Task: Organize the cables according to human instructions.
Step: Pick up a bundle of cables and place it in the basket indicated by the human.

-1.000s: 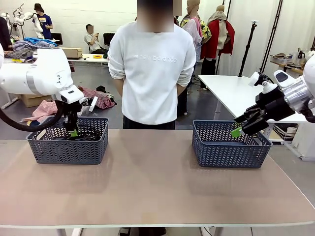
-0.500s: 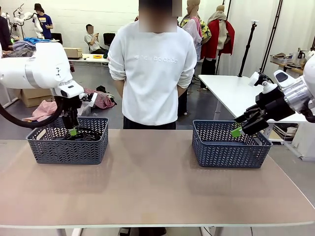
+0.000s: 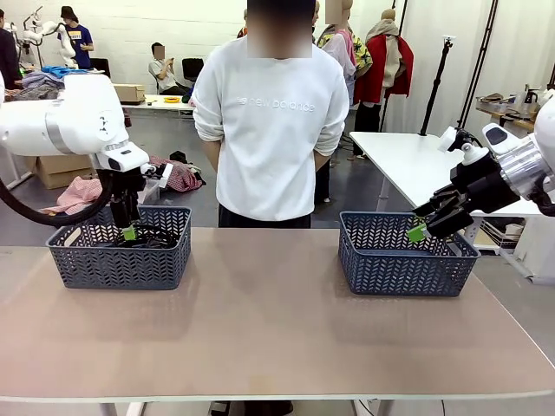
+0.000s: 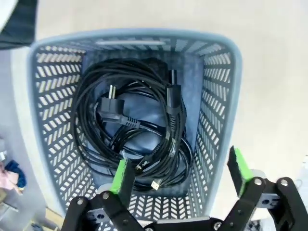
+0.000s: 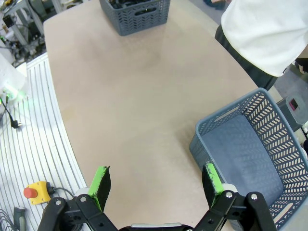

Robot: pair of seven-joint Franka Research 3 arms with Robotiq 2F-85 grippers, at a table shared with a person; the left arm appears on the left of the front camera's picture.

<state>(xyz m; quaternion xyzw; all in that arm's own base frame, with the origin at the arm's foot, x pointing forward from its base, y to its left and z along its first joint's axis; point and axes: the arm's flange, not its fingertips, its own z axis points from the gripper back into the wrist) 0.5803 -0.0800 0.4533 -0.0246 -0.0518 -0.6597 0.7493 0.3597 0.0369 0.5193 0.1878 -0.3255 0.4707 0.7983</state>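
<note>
Several black cables (image 4: 139, 125) lie coiled together on the floor of the left grey basket (image 4: 219, 110), plugs showing in the tangle. My left gripper (image 4: 179, 171) hangs open just above them, touching nothing. From the front, the left gripper (image 3: 128, 227) sits over the left basket (image 3: 121, 260), with some cable (image 3: 154, 236) peeking over the rim. My right gripper (image 3: 421, 230) hovers by the right basket (image 3: 403, 260). In the right wrist view the right gripper (image 5: 156, 182) is open with nothing in it, beside the right basket (image 5: 250, 149), which holds nothing.
A person in a white sweatshirt (image 3: 269, 121) stands at the far edge between the baskets, hands behind the back. Bare tabletop (image 3: 269, 321) stretches between and in front of the baskets. The left basket (image 5: 137, 12) shows far off in the right wrist view.
My left arm has lifted slightly above the left basket, and the cables stay inside it. The right arm has not moved.
</note>
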